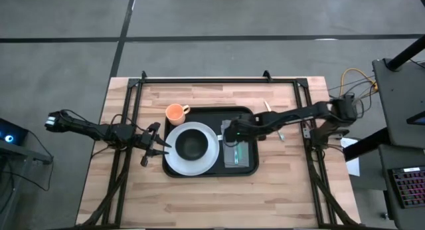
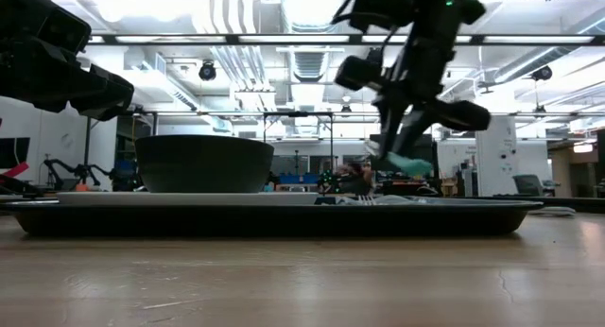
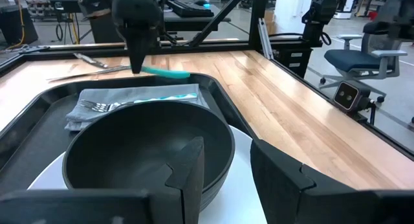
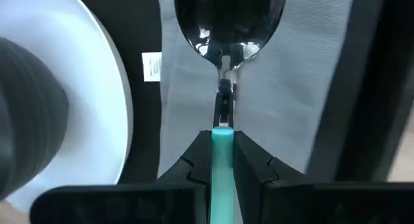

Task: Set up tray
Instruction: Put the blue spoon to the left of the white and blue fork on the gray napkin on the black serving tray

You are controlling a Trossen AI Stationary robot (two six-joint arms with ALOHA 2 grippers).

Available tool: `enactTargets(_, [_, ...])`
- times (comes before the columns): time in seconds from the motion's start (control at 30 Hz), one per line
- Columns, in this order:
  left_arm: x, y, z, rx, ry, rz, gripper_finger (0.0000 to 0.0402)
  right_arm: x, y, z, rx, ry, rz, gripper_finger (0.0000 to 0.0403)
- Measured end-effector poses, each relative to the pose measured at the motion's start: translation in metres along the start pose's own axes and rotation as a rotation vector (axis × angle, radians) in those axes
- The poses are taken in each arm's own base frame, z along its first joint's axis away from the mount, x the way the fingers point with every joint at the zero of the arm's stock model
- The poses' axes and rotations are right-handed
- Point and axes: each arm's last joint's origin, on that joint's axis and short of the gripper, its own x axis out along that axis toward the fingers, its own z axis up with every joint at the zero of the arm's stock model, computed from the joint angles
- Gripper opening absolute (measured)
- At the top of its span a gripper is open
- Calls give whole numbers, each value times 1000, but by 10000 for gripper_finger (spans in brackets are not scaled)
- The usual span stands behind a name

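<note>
The black tray (image 1: 206, 114) lies mid-table. On it are a white plate (image 1: 174, 162) with a black bowl (image 1: 192, 145) on its left part, and a grey napkin (image 1: 238, 154) with a fork (image 3: 123, 105) on its right part. My right gripper (image 1: 229, 132) hangs over the napkin's far end, shut on a teal-handled spoon (image 4: 223, 17). My left gripper (image 1: 159, 147) stands open just left of the plate, nothing between its fingers. My right gripper pinches the spoon's teal handle (image 4: 222, 143) between its two fingers (image 4: 194, 166). The fingers slant steeply down from the table's right side. The metal bowl of the spoon reaches out past the fingertips. The spoon is lifted clear above the napkin and the tray.
An orange cup (image 1: 175, 113) stands in the tray's far left corner. Loose metal cutlery (image 1: 281, 132) lies on the wood right of the tray. Bare wood stretches along the near edge (image 1: 212, 203).
</note>
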Motion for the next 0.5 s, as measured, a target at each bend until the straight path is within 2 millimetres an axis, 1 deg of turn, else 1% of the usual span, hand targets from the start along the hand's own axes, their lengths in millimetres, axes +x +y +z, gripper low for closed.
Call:
enactTargets(0.23, [0,0,0,0,0,0,109,17,26,-1,-2,4,-10,24])
enactTargets(0.4, [0,0,0,0,0,0,109,29,35,-2,6,9,-24,24])
enactTargets(0.5, [0,0,0,0,0,0,109,39,36,-4,21,32,-49,24])
